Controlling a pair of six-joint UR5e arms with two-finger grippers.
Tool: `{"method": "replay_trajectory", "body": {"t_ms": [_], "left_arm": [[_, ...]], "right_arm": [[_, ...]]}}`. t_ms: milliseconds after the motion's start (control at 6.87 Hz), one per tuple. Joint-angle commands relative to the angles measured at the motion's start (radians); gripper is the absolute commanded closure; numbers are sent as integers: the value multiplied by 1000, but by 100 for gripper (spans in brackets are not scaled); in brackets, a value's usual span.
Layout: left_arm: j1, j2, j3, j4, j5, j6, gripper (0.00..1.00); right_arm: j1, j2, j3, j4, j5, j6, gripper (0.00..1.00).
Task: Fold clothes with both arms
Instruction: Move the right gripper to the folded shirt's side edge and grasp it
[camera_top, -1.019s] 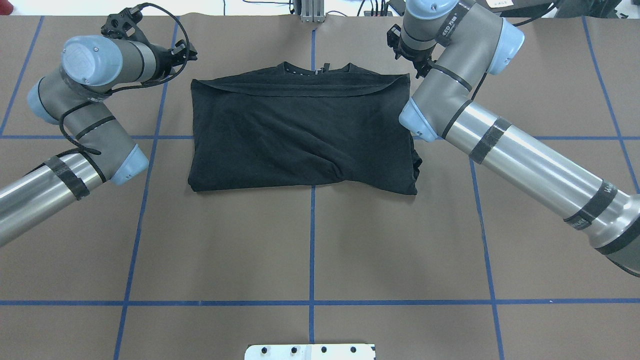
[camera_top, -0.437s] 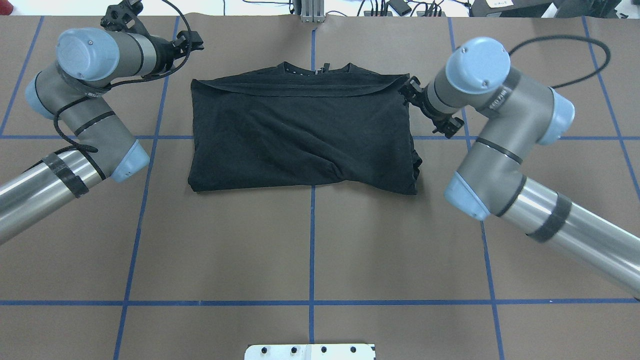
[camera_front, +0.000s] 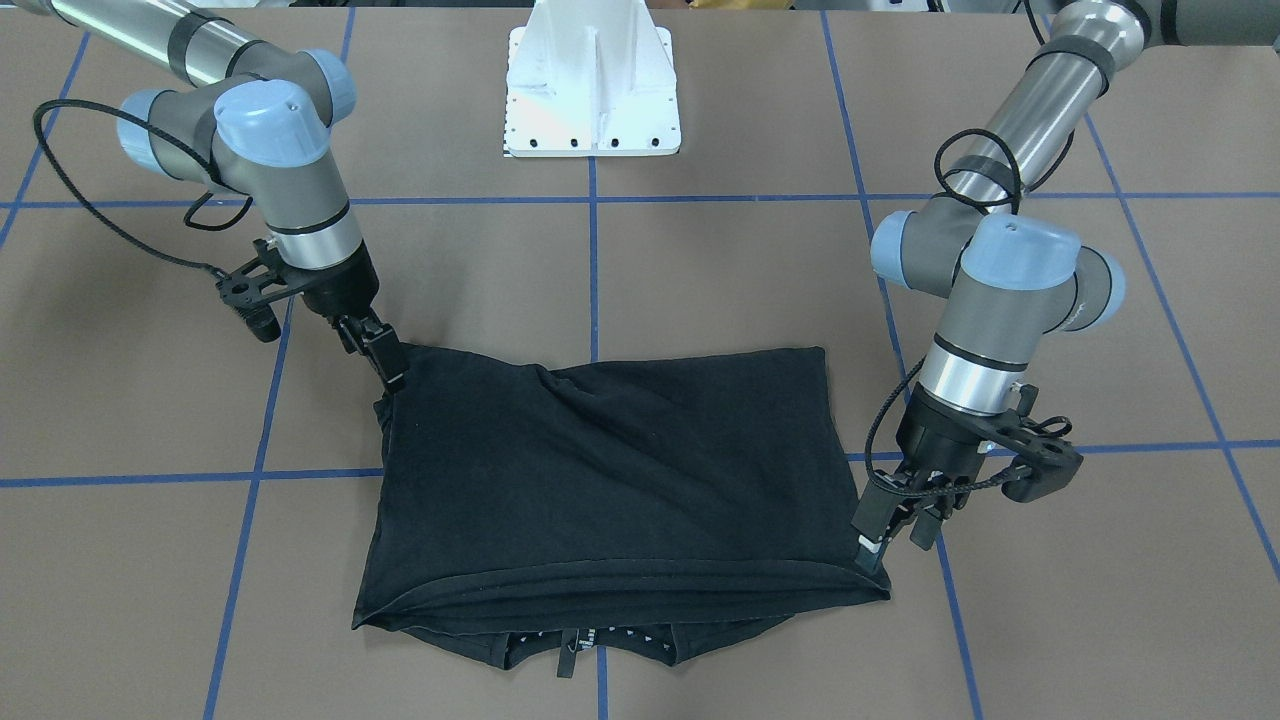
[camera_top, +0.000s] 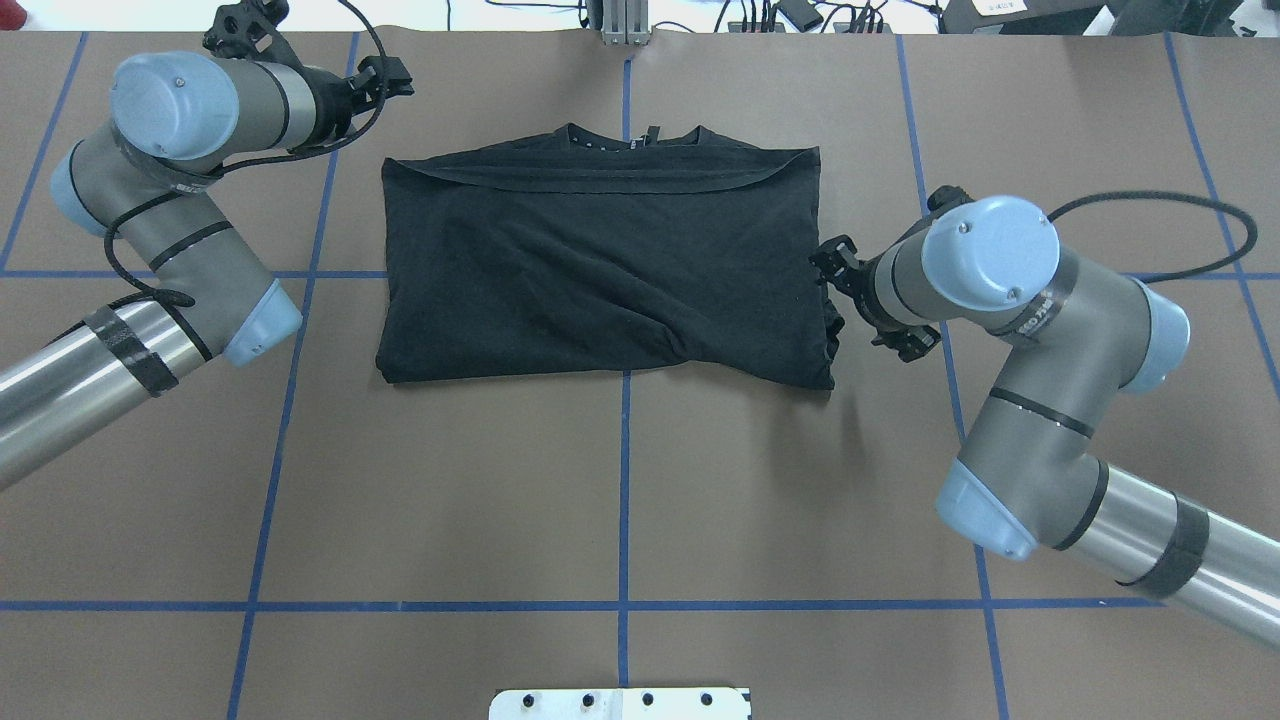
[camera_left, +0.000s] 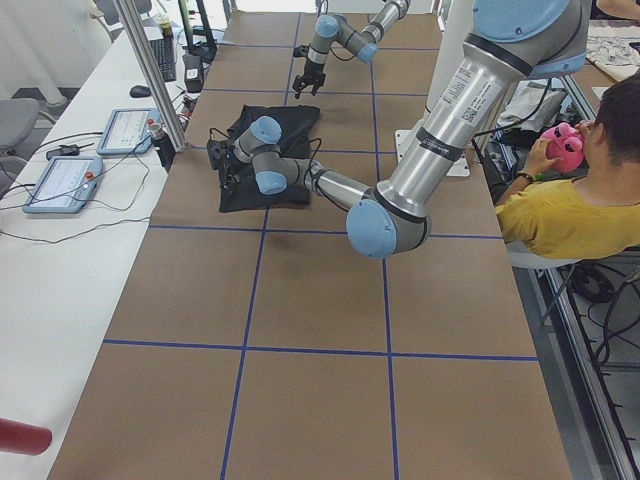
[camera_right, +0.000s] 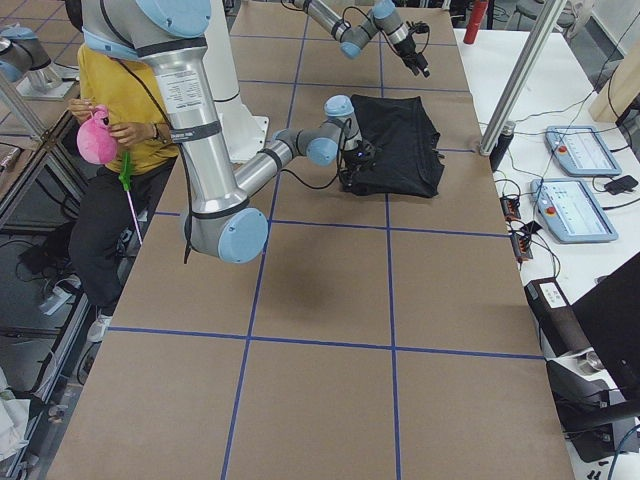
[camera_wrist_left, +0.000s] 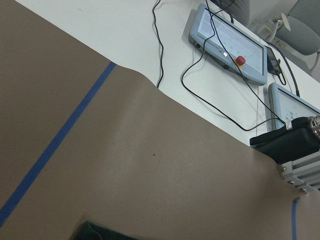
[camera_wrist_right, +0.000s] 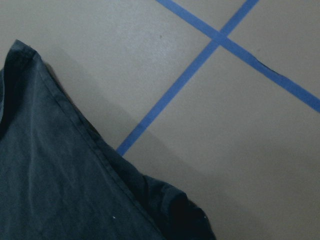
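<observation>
Black shirt (camera_top: 600, 270) lying half-folded, flat mid-table. Likely between folds: left gripper (camera_front: 897, 545) apart near the collar corner, right gripper (camera_front: 388, 365) beside the opposite edge, closure impossible to tell. Next: pinching all layers cleanly.

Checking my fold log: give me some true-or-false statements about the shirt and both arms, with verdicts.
1. The shirt lies folded on the table. True.
2. Its collar points toward the robot. False: the collar lies on the side away from the robot's base.
3. The right gripper is at a shirt corner. True.
4. The left gripper holds the shirt in the air. False: it is beside a corner, jaws apart; the shirt lies flat.
</observation>
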Motion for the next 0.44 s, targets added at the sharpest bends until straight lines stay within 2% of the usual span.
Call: {"method": "replay_trajectory", "body": {"t_ms": [0,291], "left_arm": [[0,0,-10,1,1,-1,5],[0,0,-10,2,1,-1,5]], "right_arm": [[-63,-52,-4,94,-66,56,0],[-81,-38,-11,93,-67,56,2]]}}
